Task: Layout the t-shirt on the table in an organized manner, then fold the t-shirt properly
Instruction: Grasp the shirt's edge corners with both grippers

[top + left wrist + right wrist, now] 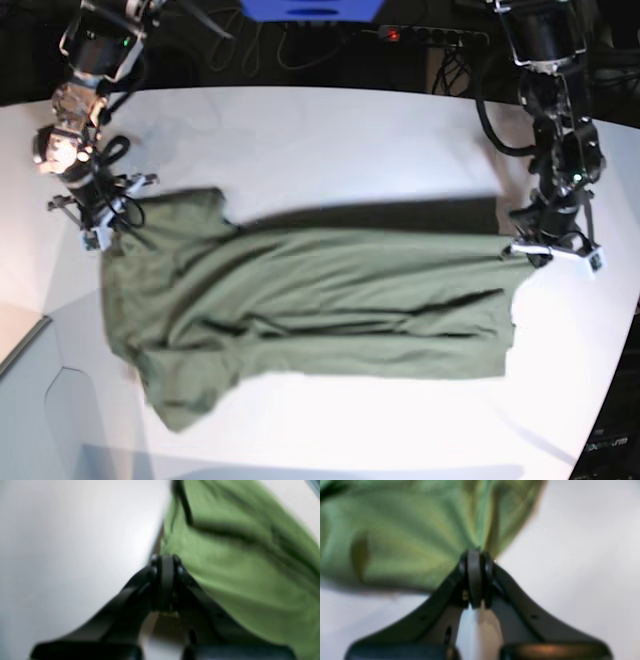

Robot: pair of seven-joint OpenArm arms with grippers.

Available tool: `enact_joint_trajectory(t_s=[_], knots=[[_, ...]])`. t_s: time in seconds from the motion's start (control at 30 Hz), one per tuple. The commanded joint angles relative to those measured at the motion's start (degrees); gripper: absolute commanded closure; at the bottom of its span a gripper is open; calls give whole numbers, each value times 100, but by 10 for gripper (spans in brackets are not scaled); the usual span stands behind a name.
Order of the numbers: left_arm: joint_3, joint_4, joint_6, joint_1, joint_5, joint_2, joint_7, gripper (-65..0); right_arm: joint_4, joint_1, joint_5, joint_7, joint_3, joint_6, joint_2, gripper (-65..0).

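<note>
A: Where's the shirt (pixel 310 300)?
B: Spread across the white desk (pixel 330 140), one edge raised between the arms, the rest lying wrinkled.
A: And the pincers?
B: Left pincer (pixel 165 560) is clamped on a shirt corner. Right pincer (pixel 475 555) is clamped on bunched cloth at the opposite end.
</note>
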Motion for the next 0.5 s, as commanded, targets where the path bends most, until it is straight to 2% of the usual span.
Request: enact_joint_trajectory(t_s=[0.0,0.1,0.2,0.47], knots=[[-80,265,-56,-38,-36,-38,-52,-2,492,79,194,294,-29,-5,25,0],[-335,547,-56,165,-317,-47,203,-2,1476,-404,194,294,-29,-5,-19,0],[-529,643,-56,428,-695,-65,300,-2,1986,-721,194,285,-38,-5,-72,0],[-661,661,-56,982,-1337,-56,265,-2,2311,-1222,203,285,-38,-5,-98,0]])
